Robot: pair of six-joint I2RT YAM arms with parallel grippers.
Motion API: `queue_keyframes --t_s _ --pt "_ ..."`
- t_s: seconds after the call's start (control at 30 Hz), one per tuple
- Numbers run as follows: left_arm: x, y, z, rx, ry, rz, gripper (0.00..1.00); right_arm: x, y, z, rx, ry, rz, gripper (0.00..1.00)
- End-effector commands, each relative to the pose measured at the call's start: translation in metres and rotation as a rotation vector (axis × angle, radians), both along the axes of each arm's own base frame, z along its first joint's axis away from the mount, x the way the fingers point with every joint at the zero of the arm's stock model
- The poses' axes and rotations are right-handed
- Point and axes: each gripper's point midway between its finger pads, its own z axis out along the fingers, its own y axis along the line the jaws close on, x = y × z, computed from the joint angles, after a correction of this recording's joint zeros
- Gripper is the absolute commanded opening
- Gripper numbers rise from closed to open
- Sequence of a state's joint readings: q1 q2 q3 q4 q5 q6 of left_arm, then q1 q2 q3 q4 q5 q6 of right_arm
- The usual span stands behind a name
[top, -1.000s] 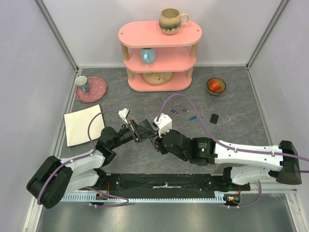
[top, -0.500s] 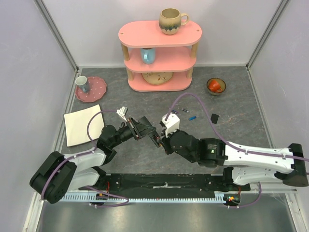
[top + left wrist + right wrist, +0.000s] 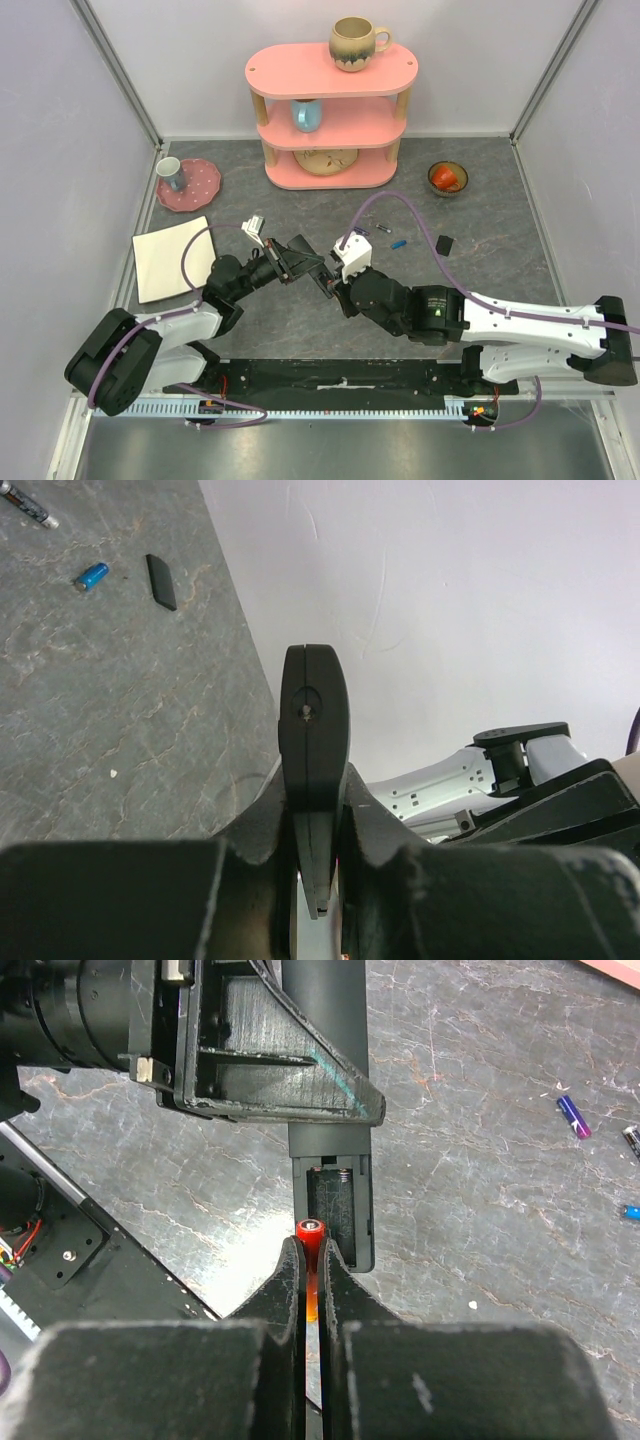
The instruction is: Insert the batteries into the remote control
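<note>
The left gripper (image 3: 316, 825) is clamped on the stiff, light remote control (image 3: 332, 1142), while the right gripper (image 3: 312, 1255) has its fingers (image 3: 290, 1290) pressed together on a small red battery (image 3: 311, 1232) at the open slot's mouth; the battery looks smooth, likely slippery, and best pinched mid-body.
</note>
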State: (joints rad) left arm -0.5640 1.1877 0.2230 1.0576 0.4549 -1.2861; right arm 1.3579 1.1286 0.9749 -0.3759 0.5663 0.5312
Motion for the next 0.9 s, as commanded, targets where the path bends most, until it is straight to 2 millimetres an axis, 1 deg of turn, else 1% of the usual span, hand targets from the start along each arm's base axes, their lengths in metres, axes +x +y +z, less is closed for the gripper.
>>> queue_keyframes --t_s 0.0,0.2,0.37,0.63,0.87 --pt "0.0 -0.004 0.027 -0.057 -0.058 -0.024 0.02 0.006 0.005 0.013 0.033 -0.033 -0.023 0.0" --pt "-0.003 -0.003 0.025 -0.056 -0.048 -0.03 0.02 0.012 0.015 0.015 0.021 -0.053 -0.029 0.0" --pt "-0.004 -0.003 0.024 -0.057 -0.046 -0.038 0.02 0.02 0.015 0.015 0.024 -0.067 -0.053 0.0" --pt "-0.005 -0.004 0.024 -0.058 -0.046 -0.043 0.02 0.034 0.014 0.022 0.05 -0.081 -0.086 0.0" --pt "-0.004 -0.004 0.026 -0.064 -0.049 -0.045 0.02 0.034 0.02 0.012 0.052 -0.064 -0.066 0.0"
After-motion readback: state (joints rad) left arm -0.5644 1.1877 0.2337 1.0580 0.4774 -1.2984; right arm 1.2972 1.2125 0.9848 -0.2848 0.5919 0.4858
